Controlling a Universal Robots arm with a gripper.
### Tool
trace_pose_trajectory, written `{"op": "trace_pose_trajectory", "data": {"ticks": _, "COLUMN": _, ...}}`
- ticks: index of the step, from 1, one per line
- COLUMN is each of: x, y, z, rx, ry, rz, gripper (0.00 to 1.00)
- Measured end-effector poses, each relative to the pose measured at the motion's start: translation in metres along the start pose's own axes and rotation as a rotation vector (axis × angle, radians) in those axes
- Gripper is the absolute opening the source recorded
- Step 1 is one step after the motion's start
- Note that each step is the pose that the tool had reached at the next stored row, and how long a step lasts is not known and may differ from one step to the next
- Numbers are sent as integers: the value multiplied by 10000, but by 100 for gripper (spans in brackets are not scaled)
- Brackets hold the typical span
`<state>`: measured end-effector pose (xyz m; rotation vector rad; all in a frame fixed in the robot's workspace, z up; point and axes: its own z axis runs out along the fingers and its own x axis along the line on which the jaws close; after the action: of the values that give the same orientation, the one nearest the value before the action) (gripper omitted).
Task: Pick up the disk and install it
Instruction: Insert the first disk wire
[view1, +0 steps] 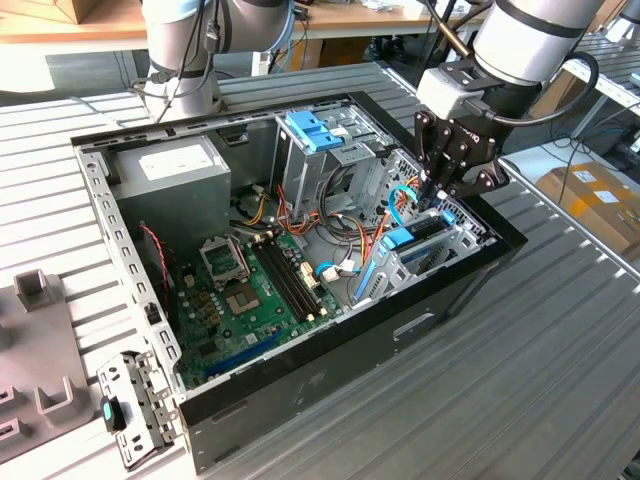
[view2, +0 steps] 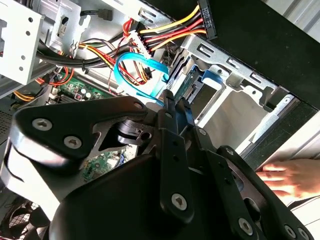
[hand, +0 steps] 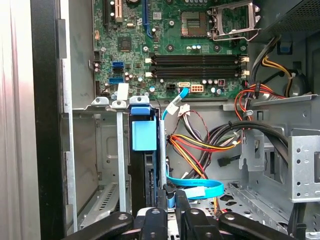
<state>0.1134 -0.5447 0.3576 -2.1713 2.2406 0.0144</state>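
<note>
The disk (view1: 399, 240) stands on edge in the metal drive bay at the exterior view's right end of the open computer case (view1: 330, 360). Its bright blue carrier tab (hand: 144, 135) faces up out of the bay. My black gripper (view1: 437, 200) hangs just above that bay, beside the disk's end. In both wrist views the fingers are drawn together, the gripper (hand: 171, 202) shut with the light blue cable's end between them. In the second wrist view the gripper (view2: 175, 100) has its tips right next to the disk (view2: 206, 80) and its blue frame.
A light blue flat cable (hand: 200, 189) and coloured wire bundles (view2: 165, 30) lie close to the fingers. The motherboard (view1: 250, 290), grey power-supply box (view1: 170, 170) and blue latch (view1: 310, 130) fill the case. A person's hand (view2: 290, 177) shows beyond the case's edge.
</note>
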Motion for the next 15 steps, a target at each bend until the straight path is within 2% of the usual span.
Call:
{"op": "trace_pose_trajectory", "data": {"ticks": 3, "x": 0, "y": 0, "z": 0, "rx": 0, "ry": -1, "rz": 0, "gripper": 22}}
{"op": "trace_pose_trajectory", "data": {"ticks": 5, "x": 0, "y": 0, "z": 0, "rx": 0, "ry": 0, "rz": 0, "gripper": 16}}
{"op": "trace_pose_trajectory", "data": {"ticks": 10, "x": 1, "y": 0, "z": 0, "rx": 1, "ry": 0, "rz": 0, "gripper": 16}}
{"op": "trace_pose_trajectory", "data": {"ticks": 13, "x": 2, "y": 8, "z": 2, "rx": 77, "ry": -25, "rz": -142, "gripper": 16}}
{"op": "trace_pose_trajectory", "data": {"ticks": 15, "x": 2, "y": 21, "z": 10, "rx": 185, "ry": -53, "rz": -279, "gripper": 16}}
